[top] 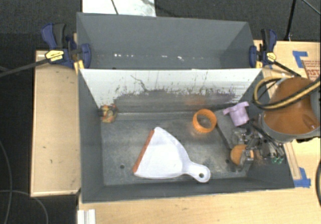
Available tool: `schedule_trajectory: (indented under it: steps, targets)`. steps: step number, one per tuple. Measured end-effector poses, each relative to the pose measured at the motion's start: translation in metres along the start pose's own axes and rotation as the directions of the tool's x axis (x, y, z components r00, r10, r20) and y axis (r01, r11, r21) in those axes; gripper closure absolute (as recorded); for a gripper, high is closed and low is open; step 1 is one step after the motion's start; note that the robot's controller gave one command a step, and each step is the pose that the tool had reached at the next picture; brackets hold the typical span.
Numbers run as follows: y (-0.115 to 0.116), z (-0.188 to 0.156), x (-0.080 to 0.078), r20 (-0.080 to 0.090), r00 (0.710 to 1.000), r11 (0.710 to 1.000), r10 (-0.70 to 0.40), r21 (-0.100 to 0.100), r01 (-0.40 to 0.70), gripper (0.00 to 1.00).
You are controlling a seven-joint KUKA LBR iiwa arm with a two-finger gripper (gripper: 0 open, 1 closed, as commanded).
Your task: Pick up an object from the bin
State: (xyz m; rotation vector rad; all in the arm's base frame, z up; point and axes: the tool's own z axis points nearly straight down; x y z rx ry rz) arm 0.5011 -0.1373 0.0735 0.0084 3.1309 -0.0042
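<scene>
My gripper (250, 147) is low in the bin's right front corner, under the arm's orange cover. A small round orange thing (235, 154) lies right against its left side on the bin floor. Whether the gripper holds that thing is not visible. A pale purple cup-like piece (237, 113) lies just behind the gripper, near the right wall. An orange ring (204, 121) stands to the left of it.
A white scoop (163, 157) with an orange edge and a short handle lies in the middle front of the bin. A small multicoloured thing (107, 113) sits in the back left corner. The arm and its cables hang over the right wall.
</scene>
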Motion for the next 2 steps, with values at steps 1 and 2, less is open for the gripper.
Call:
schedule_trajectory:
  steps: [1, 2]
  targets:
    - [0.000, 0.000, 0.000, 0.000, 1.000, 1.000, -0.001, 0.000, 0.001, 1.00]
    - [0.005, -0.173, -0.013, -0.004, 1.000, 1.000, -0.004, -0.001, 0.004, 1.00]
